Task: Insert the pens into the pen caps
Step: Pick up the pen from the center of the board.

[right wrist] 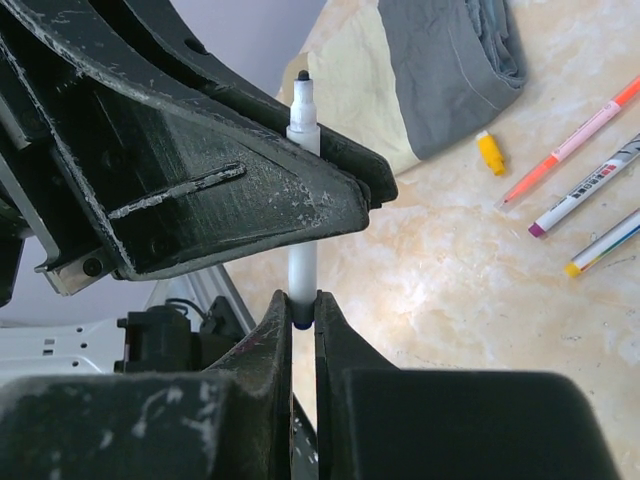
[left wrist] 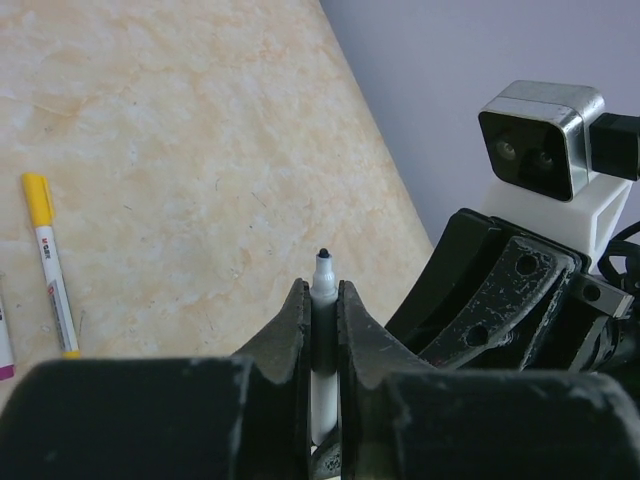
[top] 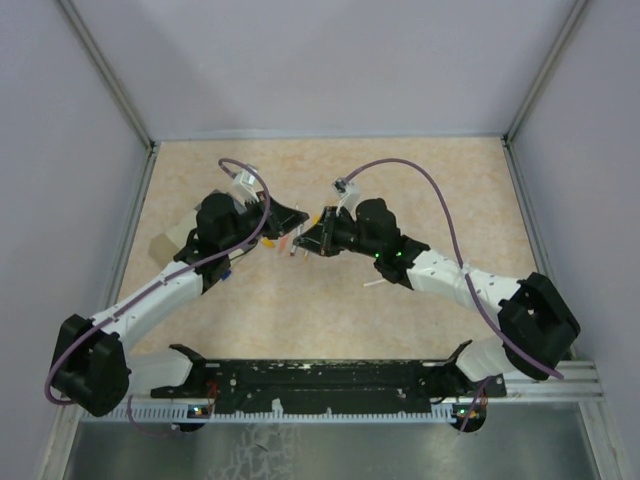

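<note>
1. Above: left hand (top: 290, 218) and right hand (top: 310, 238) meet
2. Left wrist: left hand clamps a bare-tipped pen (left wrist: 322, 285); a yellow-capped pen (left wrist: 50, 265) lies done
3. Right wrist: right hand pinches its tail; yellow cap (right wrist: 490, 152) loose, we judge most remains

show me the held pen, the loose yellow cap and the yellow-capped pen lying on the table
held pen (left wrist: 322, 340): left wrist view, white barrel below the dark tip
loose yellow cap (right wrist: 490, 153): right wrist view, middle of the cap
yellow-capped pen (left wrist: 55, 290): left wrist view, printed white barrel
</note>
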Robot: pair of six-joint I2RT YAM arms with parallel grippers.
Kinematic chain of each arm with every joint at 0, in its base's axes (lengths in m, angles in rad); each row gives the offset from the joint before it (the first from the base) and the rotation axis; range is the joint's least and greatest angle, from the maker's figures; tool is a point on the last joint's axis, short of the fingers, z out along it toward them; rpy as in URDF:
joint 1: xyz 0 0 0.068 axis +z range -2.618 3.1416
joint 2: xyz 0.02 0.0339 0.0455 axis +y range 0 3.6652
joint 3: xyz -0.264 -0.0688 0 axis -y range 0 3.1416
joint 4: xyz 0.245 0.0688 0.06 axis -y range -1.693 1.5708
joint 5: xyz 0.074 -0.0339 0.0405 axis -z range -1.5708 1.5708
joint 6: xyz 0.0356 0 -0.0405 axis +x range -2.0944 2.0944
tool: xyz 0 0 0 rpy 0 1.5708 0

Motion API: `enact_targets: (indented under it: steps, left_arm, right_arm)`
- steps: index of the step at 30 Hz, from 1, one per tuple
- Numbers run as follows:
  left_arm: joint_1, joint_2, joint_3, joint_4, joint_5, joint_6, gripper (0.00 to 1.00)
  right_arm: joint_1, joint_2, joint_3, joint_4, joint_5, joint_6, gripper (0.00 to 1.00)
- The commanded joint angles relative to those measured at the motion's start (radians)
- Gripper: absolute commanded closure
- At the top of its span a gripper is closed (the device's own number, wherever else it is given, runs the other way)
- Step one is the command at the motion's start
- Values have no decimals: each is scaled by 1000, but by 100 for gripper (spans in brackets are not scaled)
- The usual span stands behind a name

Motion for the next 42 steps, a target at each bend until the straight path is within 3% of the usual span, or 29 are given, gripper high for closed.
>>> enact_targets:
  steps: [1, 5, 7, 16, 29, 35, 40, 42]
  left_arm:
    - [0, 3, 0, 38, 16, -4, 82]
    - [1, 7, 0, 50, 42, 0, 61]
    - [-1, 8, 0, 52, 49, -1, 57]
    - [0, 6, -2, 53, 65, 6, 57]
    - [0, 15, -7, 71, 84, 6, 72]
    - [1, 21, -8, 63, 63, 8, 100]
    - [8, -12, 3, 15, -16, 73, 100]
    - [31, -24, 13, -12, -23, 94, 100]
  right_arm:
    - [-4, -20, 34, 51, 23, -9, 100]
    - [-4, -27, 55, 34, 72, -5, 100]
    - [-6, -27, 65, 31, 89, -4, 100]
    - [-6, -31, 87, 36, 132, -4, 100]
    - [-7, -59, 78, 31, 175, -6, 100]
    - [-7, -59, 69, 50, 155, -20, 99]
    - [-7, -85, 57, 32, 163, -90, 65]
    - [-8, -98, 55, 10, 172, -136, 59]
